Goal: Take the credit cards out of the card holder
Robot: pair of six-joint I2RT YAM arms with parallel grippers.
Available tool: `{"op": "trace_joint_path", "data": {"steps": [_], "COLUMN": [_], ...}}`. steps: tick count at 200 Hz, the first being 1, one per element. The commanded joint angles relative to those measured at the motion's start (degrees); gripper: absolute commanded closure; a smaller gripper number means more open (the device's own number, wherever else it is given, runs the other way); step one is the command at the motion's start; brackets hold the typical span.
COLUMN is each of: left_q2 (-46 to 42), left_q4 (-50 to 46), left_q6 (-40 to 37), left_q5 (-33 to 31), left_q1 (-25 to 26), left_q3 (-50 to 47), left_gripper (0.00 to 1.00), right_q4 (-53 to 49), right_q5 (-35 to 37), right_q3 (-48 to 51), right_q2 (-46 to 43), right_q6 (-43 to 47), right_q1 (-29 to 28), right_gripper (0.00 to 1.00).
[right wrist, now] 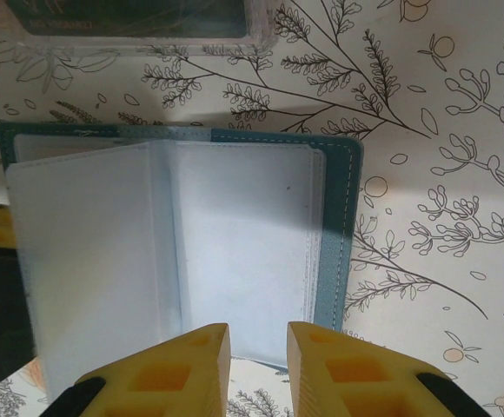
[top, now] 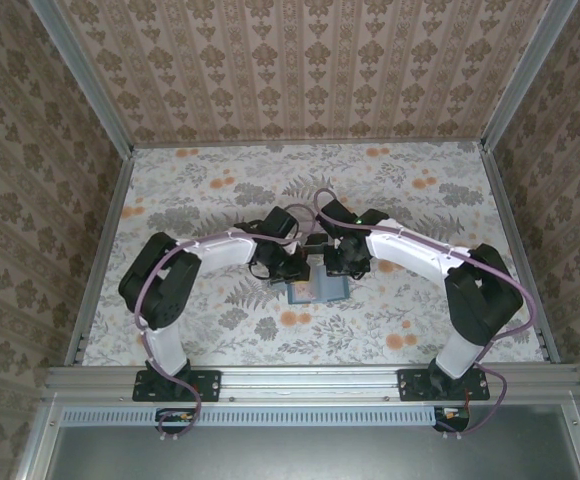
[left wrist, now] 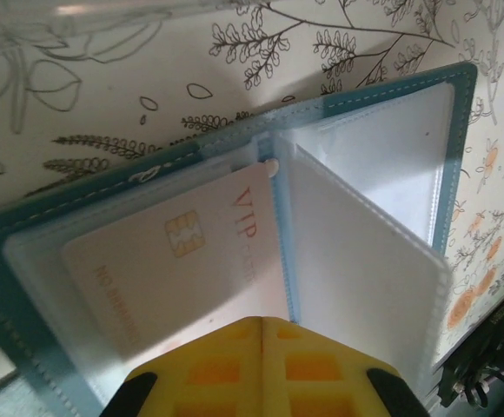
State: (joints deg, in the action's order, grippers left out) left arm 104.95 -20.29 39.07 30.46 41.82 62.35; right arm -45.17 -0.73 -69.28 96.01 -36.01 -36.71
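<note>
The teal card holder lies open at the table's middle, with both grippers over it. In the left wrist view the holder shows clear sleeves, and a pale credit card with a gold chip and "VIP" lettering lies tilted in the left sleeve. My left gripper is shut, its tips resting at that card's lower edge beside the blue spine. My right gripper is open above the near edge of the holder's right half, over an empty-looking clear sleeve. Nothing sits between its fingers.
A small clear plastic box holding something dark lies just beyond the holder. The floral tablecloth spreads all round. Patterned walls and metal rails enclose the table.
</note>
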Motion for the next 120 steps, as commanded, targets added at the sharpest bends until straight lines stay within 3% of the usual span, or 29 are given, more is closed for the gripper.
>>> {"op": "trace_joint_path", "data": {"steps": [1,60,120], "left_q2": [0.93,4.85,7.86], "left_q4": [-0.01,-0.57,-0.61], "left_q6": [0.93,0.57,0.67], "left_q5": [1.23,2.83,3.2], "left_q1": [0.18,1.85,2.92], "left_q3": [1.77,5.56,7.18], "left_gripper": [0.98,0.97,0.97], "right_q4": [-0.24,1.75,10.72], "right_q5": [-0.73,-3.15,-13.54], "right_q3": [0.36,1.83,6.34], "right_q2": [-2.48,-5.44,-5.46], "right_q6": [-0.82,-1.85,-5.44], "right_q1": [0.38,1.72,3.04], "right_gripper": [0.74,0.74,0.75]}}
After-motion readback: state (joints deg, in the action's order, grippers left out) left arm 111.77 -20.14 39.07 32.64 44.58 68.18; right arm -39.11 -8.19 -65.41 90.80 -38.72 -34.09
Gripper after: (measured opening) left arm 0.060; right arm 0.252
